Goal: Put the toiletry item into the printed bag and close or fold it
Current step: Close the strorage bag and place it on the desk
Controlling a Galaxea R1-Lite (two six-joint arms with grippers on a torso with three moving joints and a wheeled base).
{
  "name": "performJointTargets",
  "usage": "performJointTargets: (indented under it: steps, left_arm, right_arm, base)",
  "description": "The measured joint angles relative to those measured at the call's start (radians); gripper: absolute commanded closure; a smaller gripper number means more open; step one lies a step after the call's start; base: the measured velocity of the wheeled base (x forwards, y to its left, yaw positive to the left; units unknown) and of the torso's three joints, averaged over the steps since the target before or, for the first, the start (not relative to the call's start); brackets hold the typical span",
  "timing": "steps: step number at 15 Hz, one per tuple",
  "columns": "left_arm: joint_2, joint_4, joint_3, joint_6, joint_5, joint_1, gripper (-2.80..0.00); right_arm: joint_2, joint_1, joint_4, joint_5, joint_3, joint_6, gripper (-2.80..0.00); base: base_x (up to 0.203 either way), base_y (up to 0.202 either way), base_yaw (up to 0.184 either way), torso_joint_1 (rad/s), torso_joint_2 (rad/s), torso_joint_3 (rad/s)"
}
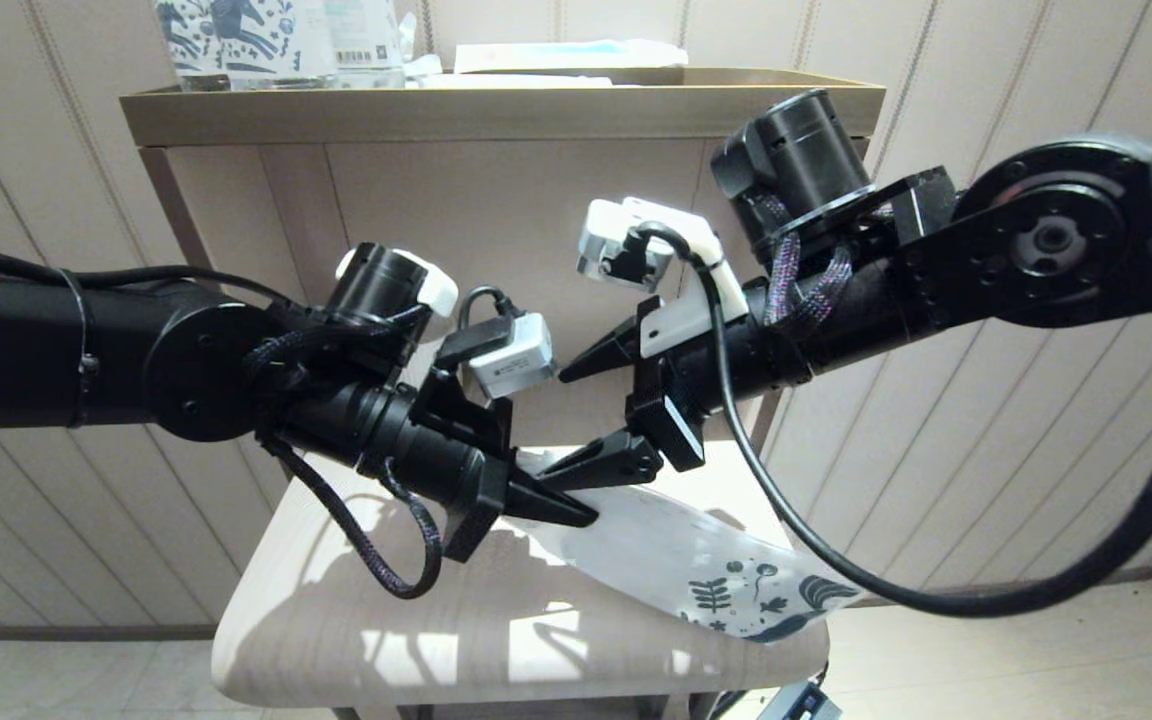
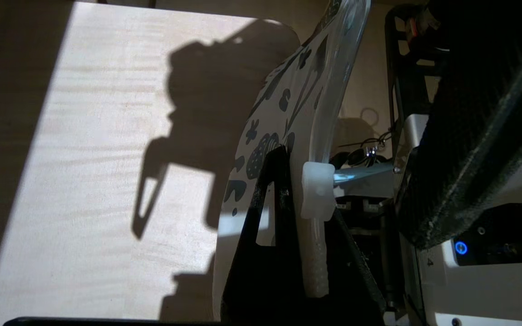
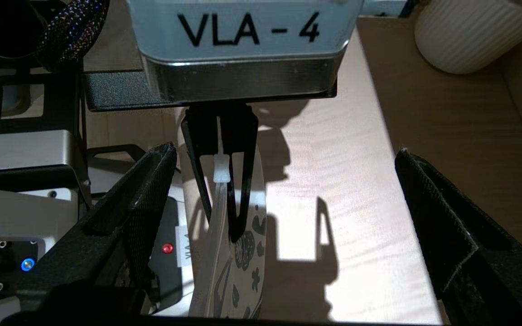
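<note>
Pale wood tabletop (image 1: 336, 630) lies in sun and shadow under both arms, with horse-printed packs (image 1: 236, 35) on the shelf behind. White with dark blue leaves at its far end, the printed bag (image 1: 696, 570) slants over the tabletop's right edge. Left tool (image 1: 561, 510) is clenched on the bag's plain end beside its white zip slider (image 2: 317, 192). Right tool (image 1: 576, 420) hangs released just above, jaws spread wide.

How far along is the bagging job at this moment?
Done: cannot confirm; no cream-white stick shows anywhere, and whether it sits inside is hidden. In hand: the left gripper is shut on the zip edge of the flat white pouch with dark blue leaf print, held above the pale stool seat. The right gripper is open beside it. Left: closing or folding.
</note>
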State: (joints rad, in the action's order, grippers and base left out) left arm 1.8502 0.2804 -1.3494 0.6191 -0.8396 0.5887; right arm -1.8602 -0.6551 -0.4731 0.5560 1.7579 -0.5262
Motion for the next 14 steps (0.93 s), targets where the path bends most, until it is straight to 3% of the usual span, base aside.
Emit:
performJointTargets:
  steps: [11, 12, 13, 14]
  left_arm:
    - [0.010, -0.003, 0.004, 0.000, -0.001, -0.001, 0.00]
    - [0.011, -0.003, 0.005, 0.000, -0.001, -0.001, 0.00]
    - [0.012, -0.003, 0.005, 0.000, -0.001, -0.001, 0.00]
    - [0.012, -0.003, 0.005, 0.000, -0.001, -0.001, 0.00]
  right_arm:
    - [-0.015, -0.007, 0.001, -0.001, 0.000, 0.001, -2.80]
    - [-0.014, -0.007, 0.000, -0.001, -0.002, 0.001, -2.24]
    - [-0.013, -0.008, -0.001, 0.001, -0.004, 0.001, 0.00]
    - [-0.012, -0.009, 0.000, 0.005, -0.010, 0.000, 0.00]
  base:
    - [0.000, 0.000, 0.000, 0.000, 0.00, 0.000]
    - [0.000, 0.000, 0.000, 0.000, 0.00, 0.000]
    - [0.000, 0.000, 0.000, 0.000, 0.00, 0.000]
    - [0.000, 0.000, 0.000, 0.000, 0.00, 0.000]
